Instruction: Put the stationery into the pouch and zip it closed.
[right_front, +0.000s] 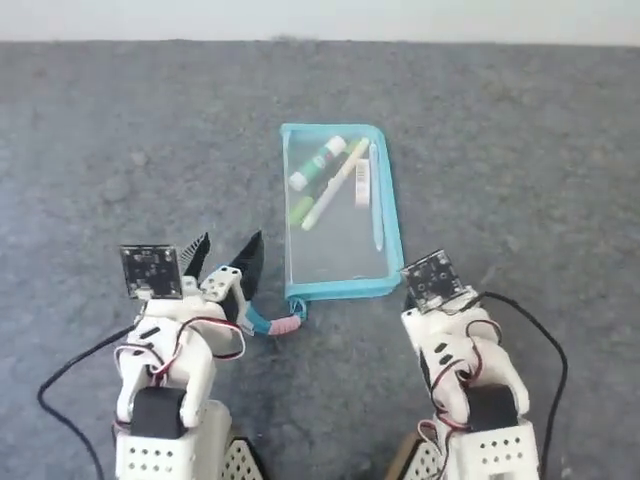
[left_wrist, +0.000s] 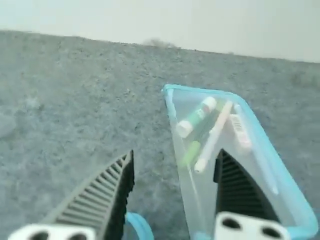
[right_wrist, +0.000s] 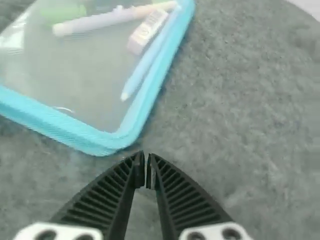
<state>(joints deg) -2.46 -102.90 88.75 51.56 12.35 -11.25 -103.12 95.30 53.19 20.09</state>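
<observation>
Over on the near left, the left end effector (right_front: 231, 238) is hovering above the grey table (right_front: 110, 130) with its fingers spreading wide apart and gripping nothing at all. It is pointing toward the far side, just left of the pouch (right_front: 338, 289). A blue and pink zip cord (right_front: 274, 325) is trailing from the pouch's near left corner and curling in beside that arm. The clear, blue-edged pouch is lying flat in the middle of the table, its long sides running from near to far. And the stationery is sitting inside it: a green and white glue stick (right_front: 318, 163) is lying at the far left, and a green marker (right_front: 298, 211) is resting just nearer. A pale pen (right_front: 332, 188) is slanting across them, a small white eraser (right_front: 362, 183) is lying beside it, and a light blue pen (right_front: 376, 205) is running along the right edge. On the near right, the right end effector (right_wrist: 145, 170) is sitting just off the pouch's near right corner, fingers pressing together with nothing between them.
</observation>
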